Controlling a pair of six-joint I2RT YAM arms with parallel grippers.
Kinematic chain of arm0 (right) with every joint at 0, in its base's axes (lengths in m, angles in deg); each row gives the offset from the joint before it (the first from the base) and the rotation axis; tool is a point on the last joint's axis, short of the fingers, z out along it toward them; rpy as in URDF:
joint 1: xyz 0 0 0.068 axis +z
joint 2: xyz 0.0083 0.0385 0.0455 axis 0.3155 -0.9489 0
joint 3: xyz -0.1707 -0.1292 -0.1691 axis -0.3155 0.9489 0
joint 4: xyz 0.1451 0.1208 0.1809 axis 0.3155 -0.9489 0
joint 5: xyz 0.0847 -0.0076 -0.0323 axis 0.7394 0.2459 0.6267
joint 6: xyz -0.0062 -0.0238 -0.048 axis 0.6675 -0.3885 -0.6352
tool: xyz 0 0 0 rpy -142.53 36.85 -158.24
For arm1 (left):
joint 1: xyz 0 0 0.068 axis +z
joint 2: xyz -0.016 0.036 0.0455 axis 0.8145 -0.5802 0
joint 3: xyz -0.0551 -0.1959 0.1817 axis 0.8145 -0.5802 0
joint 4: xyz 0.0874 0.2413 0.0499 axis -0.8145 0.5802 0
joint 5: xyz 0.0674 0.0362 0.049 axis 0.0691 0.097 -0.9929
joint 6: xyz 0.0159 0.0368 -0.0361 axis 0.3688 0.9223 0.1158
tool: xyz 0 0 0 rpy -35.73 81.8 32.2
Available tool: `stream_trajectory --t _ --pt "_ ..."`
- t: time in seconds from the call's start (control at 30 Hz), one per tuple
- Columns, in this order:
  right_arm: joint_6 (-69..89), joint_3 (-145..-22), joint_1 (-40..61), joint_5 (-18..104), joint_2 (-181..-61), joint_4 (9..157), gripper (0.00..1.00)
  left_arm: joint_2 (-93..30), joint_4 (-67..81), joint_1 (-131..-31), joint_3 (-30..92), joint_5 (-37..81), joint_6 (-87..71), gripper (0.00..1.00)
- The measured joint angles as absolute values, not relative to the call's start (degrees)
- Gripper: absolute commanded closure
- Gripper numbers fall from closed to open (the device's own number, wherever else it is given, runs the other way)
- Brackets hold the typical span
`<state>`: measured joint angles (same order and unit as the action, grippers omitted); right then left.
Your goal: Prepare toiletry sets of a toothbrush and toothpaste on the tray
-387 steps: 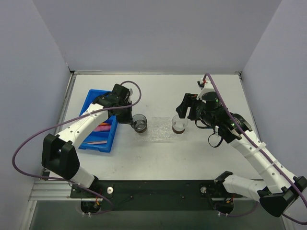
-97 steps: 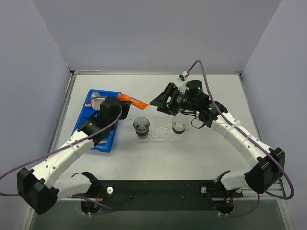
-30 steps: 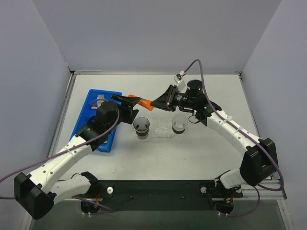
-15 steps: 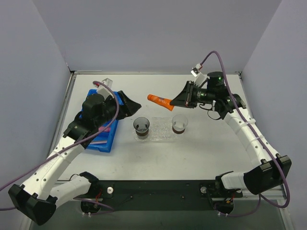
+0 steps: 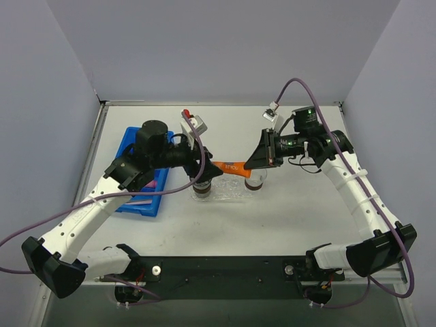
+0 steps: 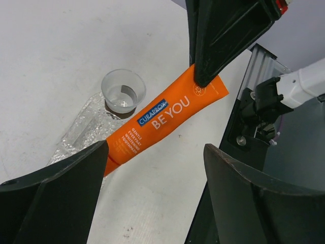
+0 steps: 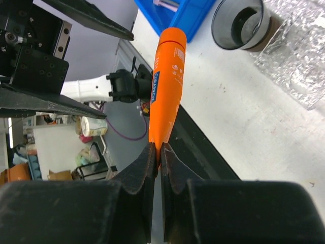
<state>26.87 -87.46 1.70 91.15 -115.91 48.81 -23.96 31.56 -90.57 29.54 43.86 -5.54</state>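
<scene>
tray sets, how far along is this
Early. Done: the left cup and right cup stand on the tray, both looking empty. In hand: the right gripper pinches the orange toothpaste by its flat end above the tray; the open left gripper sits by its cap end, not gripping. Left: no tube or brush is on the tray yet; the pink toothbrush lies in the blue bin.

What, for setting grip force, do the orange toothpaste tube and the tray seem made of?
The toothpaste tube: likely soft plastic laminate, smooth satin orange with printed lettering, flattening to a wide end. The tray: probably thin clear plastic, bumpy and glinting, the table showing through.
</scene>
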Motion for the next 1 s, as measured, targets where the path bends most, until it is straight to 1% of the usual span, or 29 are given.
stream_trajectory --t 0.3,0.5,0.6,0.63,0.73,0.77,0.83,0.87,0.9,1.0 --pt "25.04 -87.33 4.68 97.25 -115.91 44.79 1.0 -24.14 31.6 -94.85 28.49 51.2 -1.62 0.12" --pt "24.34 -87.33 5.97 100.18 -116.0 43.5 1.0 -25.03 32.87 -97.39 26.66 52.29 0.02 0.12" --pt "24.16 -87.33 6.03 100.92 -116.3 42.87 1.0 -26.06 33.59 -98.07 26.39 52.56 0.72 0.33" --pt "24.12 -87.33 6.03 101.12 -116.46 42.71 1.0 -26.48 33.92 -98.24 26.39 52.6 0.89 0.43" --pt "23.77 -87.33 6.03 101.38 -116.78 42.23 1.0 -27.61 34.92 -98.77 26.42 52.99 2.29 0.55" --pt "23.53 -87.33 6.03 101.25 -117.0 42.25 1.0 -27.98 35.12 -99.2 26.46 53.15 2.7 0.63" --pt "23.14 -87.33 6.01 101.12 -117.48 41.99 1.0 -28.33 35.43 -99.9 26.5 53.23 3.12 0.71" --pt "23.05 -87.33 6.01 100.88 -117.66 41.93 1.0 -28.46 35.67 -100.08 26.59 53.28 3.45 0.79" --pt "22.92 -87.33 5.9 100.59 -117.74 41.82 1.0 -28.57 35.78 -100.21 26.59 53.19 3.51 0.81" --pt "22.87 -87.37 5.53 99.45 -117.77 41.66 0.9 -28.97 35.6 -100.65 26.64 52.27 3.51 0.91"
